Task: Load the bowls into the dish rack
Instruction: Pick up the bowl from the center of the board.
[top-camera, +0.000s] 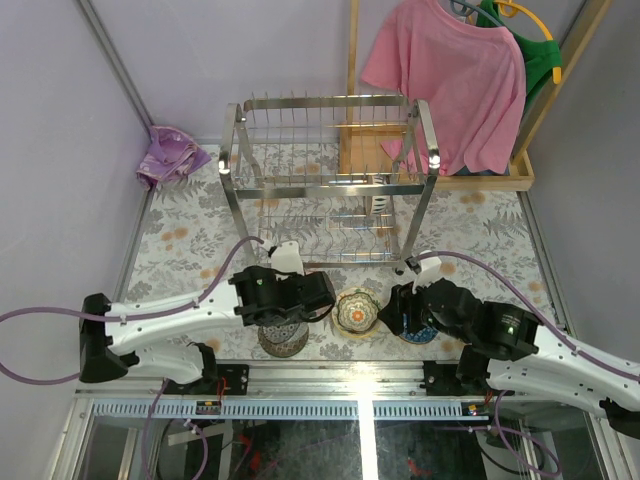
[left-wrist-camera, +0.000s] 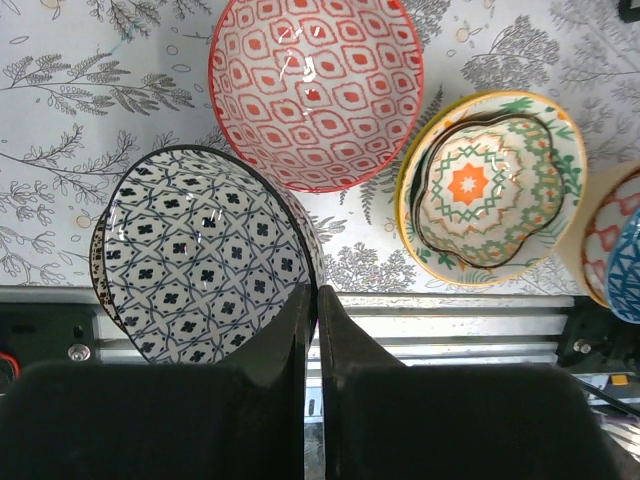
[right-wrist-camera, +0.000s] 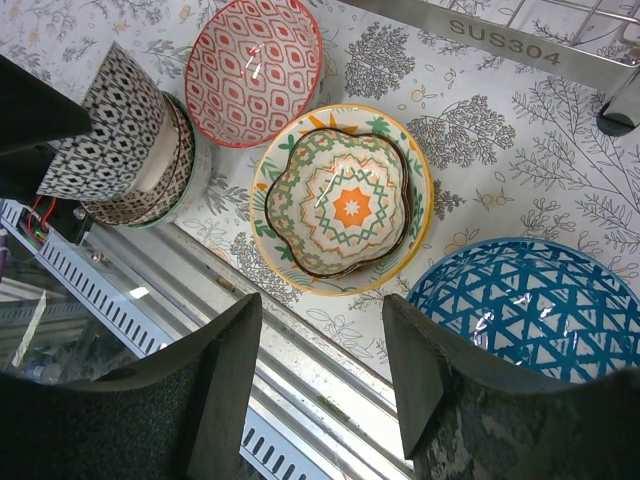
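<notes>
grasp step: left gripper is clamped on the black-patterned bowl rim, right gripper open; next, probably lift it to the dish rack at twelve o'clock.

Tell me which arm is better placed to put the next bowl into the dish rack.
Left. The left gripper is shut on the rim of the dark-patterned bowl, which is tilted. The right gripper is open and empty, near the blue bowl.

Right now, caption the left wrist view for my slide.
Left fingers pinch the rim of the black-and-white bowl; the red bowl and yellow-rimmed bowl sit beyond.
</notes>
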